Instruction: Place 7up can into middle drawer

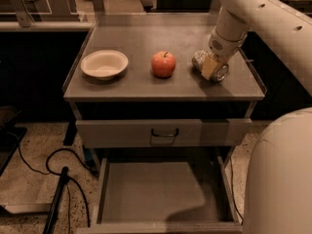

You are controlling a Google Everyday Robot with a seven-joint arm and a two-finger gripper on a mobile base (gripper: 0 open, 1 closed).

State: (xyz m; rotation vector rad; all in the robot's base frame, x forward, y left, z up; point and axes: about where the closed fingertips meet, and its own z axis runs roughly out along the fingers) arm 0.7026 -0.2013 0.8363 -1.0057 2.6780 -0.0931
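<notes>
Bench of dull grey metal (131,89) carries three things in a row. A shallow cream round bowl (104,64) stands at the left, a red apple with a short stem (163,64) sits upright near the middle, and a small silver aluminium 7up can (222,72) is at the right, near the bench's right edge. The can lies on its side, set at a slant, with one shiny end turned toward the front right and the other toward the apple. It is just beside the apple but apart from it.

The robot's cream-coloured jointed arm (253,13) reaches down from the upper right, and its claw (210,65) is down at the can, across the can's middle, with a tan part of it showing in front of the can's body. Whether the claw is clamped on the can or only set about it, I cannot tell.

Below the bench top, a grey drawer front with a dark handle (164,132) is pushed in. Under it, the wide shallow grey metal middle drawer (156,189) is pulled out toward the camera, its flat floor bare. The can is well apart from it, up on the bench. Black cables (48,165) trail over the speckled floor at the lower left, and the robot's rounded cream body (280,174) fills the lower right corner.
</notes>
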